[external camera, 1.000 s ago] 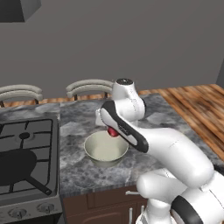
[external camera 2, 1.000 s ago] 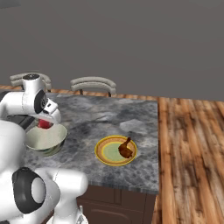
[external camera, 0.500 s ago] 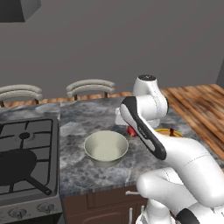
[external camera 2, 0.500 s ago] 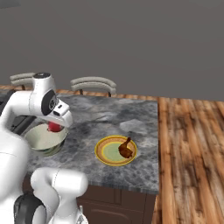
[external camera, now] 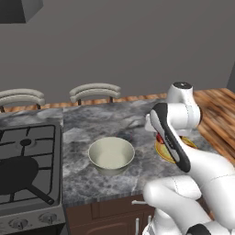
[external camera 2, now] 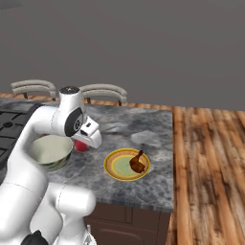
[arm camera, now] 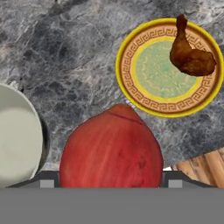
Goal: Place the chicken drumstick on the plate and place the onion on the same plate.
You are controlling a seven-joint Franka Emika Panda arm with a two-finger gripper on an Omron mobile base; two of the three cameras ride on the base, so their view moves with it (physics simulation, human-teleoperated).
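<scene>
Onion carried toward the plate

The gripper, clamped on the onion, has swung from above the bowl toward the plate, upper right in the hand view, where the chicken drumstick lies; release remains.

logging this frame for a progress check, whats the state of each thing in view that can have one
chicken drumstick: lying on the plate, at one side
plate: flat on the counter, holds the drumstick, no onion on it yet
onion: held in the end effector, off the counter
end effector: shut on the onion, between bowl and plate
bowl: upright on the counter, empty
</scene>
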